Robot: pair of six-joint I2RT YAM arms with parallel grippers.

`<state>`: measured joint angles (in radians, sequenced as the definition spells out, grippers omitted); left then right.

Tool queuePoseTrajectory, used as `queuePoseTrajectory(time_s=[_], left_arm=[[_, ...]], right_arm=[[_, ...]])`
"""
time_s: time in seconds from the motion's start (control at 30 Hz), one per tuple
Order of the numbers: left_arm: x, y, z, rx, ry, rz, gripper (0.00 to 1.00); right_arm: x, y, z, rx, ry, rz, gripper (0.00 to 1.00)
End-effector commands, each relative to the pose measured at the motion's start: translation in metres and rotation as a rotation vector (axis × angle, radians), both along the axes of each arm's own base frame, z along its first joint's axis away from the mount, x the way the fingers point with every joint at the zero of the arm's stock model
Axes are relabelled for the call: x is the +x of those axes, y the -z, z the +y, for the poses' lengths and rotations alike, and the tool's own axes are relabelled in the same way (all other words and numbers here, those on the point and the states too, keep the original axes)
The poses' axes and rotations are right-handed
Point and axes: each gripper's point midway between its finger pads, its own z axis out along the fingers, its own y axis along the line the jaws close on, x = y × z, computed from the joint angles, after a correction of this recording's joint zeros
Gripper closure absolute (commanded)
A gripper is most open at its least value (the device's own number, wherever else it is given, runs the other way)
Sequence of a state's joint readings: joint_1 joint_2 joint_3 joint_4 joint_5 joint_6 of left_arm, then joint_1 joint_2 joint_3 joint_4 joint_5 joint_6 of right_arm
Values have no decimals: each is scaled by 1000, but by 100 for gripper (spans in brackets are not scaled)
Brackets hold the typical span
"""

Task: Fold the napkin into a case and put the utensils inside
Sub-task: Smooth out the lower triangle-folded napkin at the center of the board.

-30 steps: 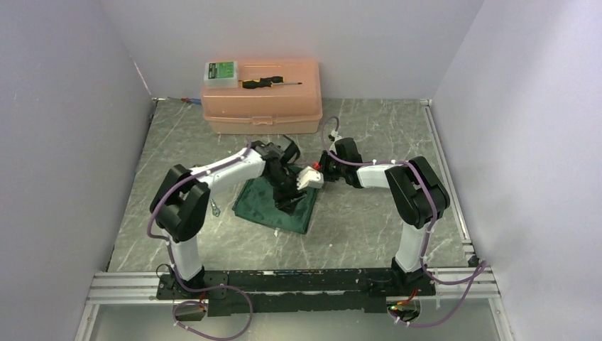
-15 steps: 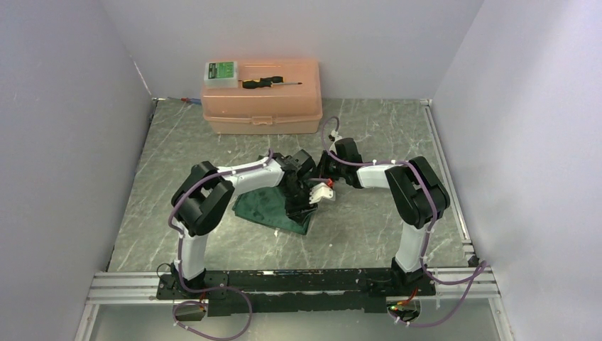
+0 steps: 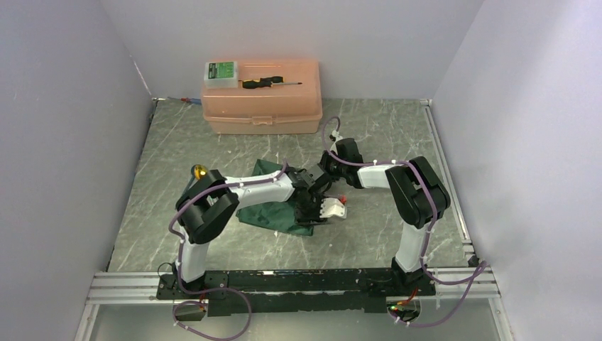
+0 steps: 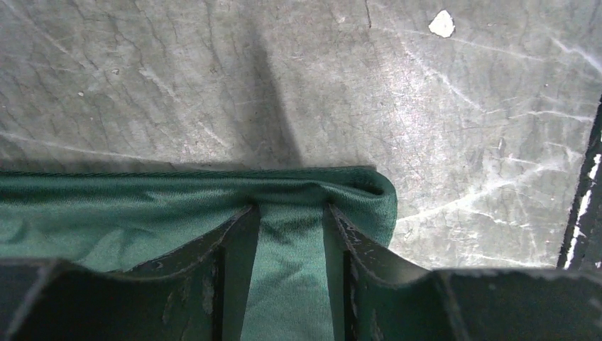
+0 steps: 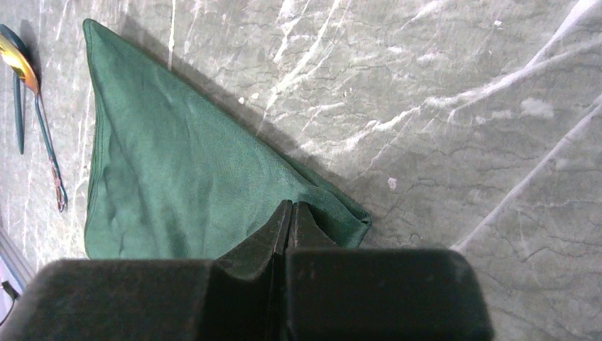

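One dark green napkin (image 3: 268,215) lies folded in a rectangle at the middle of the table (image 3: 397,135), and we see both arms bent over its right side. The left gripper (image 4: 291,209) presses on the folded edge with its jaws apart, cloth lying in the gap. The right gripper (image 5: 291,207) is clenched tight, tips at the napkin's corner; whether it pinches cloth, we cannot tell. A gold-headed utensil (image 3: 199,170) rests left of the napkin. Far back stands a peach box (image 3: 261,106) bearing a screwdriver (image 3: 271,83).
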<state>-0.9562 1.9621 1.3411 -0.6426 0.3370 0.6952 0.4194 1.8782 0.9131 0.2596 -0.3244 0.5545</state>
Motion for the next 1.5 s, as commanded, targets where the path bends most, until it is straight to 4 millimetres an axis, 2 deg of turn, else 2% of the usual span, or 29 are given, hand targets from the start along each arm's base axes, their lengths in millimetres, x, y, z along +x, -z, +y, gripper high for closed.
queuePoseTrajectory(time_s=[0.0, 0.07, 0.17, 0.23, 0.3, 0.37, 0.43, 0.53, 0.6, 0.63, 0.7, 0.77, 0.8, 0.87, 0.97, 1.17, 1.27, 1.37, 1.47], left_arm=[[-1, 57, 38, 218, -62, -17, 52], [2, 53, 40, 225, -94, -19, 47], [21, 29, 36, 175, -163, -36, 33], [43, 6, 36, 145, -201, -95, 28], [71, -29, 38, 96, -239, -213, 22], [97, -59, 46, 45, -281, -285, 17], [120, -84, 65, 11, -348, -298, 7], [120, -116, 84, -53, -360, -264, 6], [97, -132, 88, -114, -305, -206, 6], [75, -137, 85, -159, -253, -128, 6], [34, -142, 83, -198, -177, 37, 6], [5, -148, 79, -240, -141, 169, 6], [-1, -150, 77, -254, -141, 198, 6], [2, -155, 74, -262, -167, 206, 6], [24, -149, 72, -255, -214, 150, 6], [112, -124, 89, -259, -406, 85, 13], [152, -112, 95, -262, -468, 20, 15], [172, -106, 97, -257, -475, -17, 15], [174, -106, 105, -243, -467, -6, 15]], right_arm=[[-2, 2, -13, -39, 26, 13, 100], [0, -3, -11, -34, 19, 4, 100], [3, -17, -10, -38, 6, -24, 100], [7, -29, -11, -45, 0, -53, 97], [11, -43, -13, -54, 7, -87, 92], [15, -60, -15, -55, 18, -134, 87], [18, -70, -14, -62, 10, -146, 84], [21, -79, -11, -56, -4, -159, 81], [20, -80, -11, -58, -11, -160, 79], [19, -80, -10, -60, -15, -157, 79], [17, -76, -10, -68, -20, -145, 79], [15, -72, -11, -77, -21, -134, 78], [14, -71, -12, -83, -20, -132, 78], [12, -72, -13, -86, -18, -134, 78], [7, -73, -16, -96, -7, -134, 78], [-3, -82, -15, -80, -1, -148, 75], [-4, -74, -5, -28, -24, -115, 76], [2, -75, 11, 42, -52, -113, 81], [8, -67, 21, 68, -67, -88, 83]])
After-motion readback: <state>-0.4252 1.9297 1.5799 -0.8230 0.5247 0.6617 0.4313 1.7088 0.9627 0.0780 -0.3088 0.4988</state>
